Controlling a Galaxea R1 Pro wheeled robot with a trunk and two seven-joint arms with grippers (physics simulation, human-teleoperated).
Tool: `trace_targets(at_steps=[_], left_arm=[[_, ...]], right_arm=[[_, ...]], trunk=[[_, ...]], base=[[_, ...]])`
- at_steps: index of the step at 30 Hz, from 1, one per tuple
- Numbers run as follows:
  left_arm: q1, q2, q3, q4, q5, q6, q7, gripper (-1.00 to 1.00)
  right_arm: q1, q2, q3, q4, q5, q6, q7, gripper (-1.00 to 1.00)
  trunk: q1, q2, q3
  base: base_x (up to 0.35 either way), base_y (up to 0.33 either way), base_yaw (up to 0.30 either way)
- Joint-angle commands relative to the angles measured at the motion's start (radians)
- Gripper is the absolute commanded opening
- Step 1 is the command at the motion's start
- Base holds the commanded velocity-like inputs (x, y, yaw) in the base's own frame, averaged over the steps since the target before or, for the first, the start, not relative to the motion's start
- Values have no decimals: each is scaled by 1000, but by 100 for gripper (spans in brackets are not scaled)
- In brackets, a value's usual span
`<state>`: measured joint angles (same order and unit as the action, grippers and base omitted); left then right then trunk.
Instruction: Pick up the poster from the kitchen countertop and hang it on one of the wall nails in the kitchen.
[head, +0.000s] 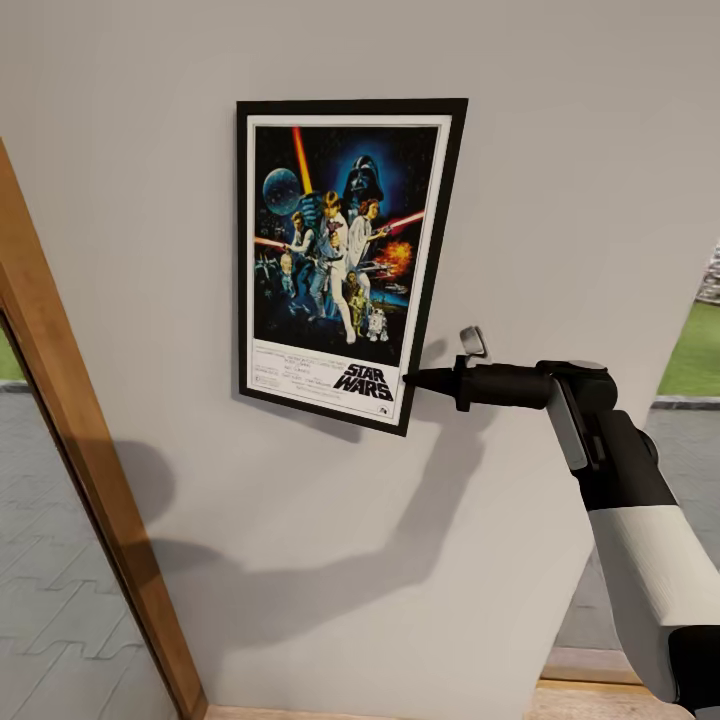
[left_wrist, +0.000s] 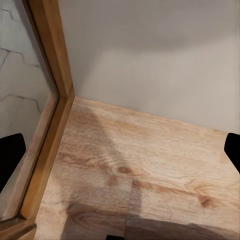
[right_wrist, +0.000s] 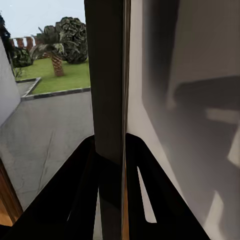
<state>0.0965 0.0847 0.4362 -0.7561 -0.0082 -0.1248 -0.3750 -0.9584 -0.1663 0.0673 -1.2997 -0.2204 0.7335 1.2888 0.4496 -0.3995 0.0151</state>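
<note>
Where the head view's left edge cuts off, a slanted pale-brown wooden door frame (head: 70, 470) runs down the plain light-grey wall (head: 560, 200). The upright, black-framed Star Wars poster with its white border (head: 345, 262) sits against that wall, its right edge angled outward. At its lower right corner the black right gripper (head: 420, 379) pinches the frame, one finger in front and one behind.

The left wrist view looks down on light wood-grain floor (left_wrist: 150, 170) meeting the wall and frame; its two dark fingertips (left_wrist: 10, 155) stand far apart with nothing between.

The right wrist view shows the poster edge-on, clamped between both fingers (right_wrist: 80, 200), with lawn and trees (right_wrist: 62, 42) beyond.
</note>
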Motion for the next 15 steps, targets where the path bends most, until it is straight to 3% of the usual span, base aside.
trace_targets(at_steps=[1,15], left_arm=[[0,0,3,0,-1,-1,-5,100],[0,0,3,0,-1,-2,-5,100]], right_arm=[[0,-1,2,0,-8,10,0,-100],[0,-1,2,0,-8,10,0,-100]], trunk=[[0,-1,0],[0,-1,0]], base=[[0,-2,0],[0,0,0]])
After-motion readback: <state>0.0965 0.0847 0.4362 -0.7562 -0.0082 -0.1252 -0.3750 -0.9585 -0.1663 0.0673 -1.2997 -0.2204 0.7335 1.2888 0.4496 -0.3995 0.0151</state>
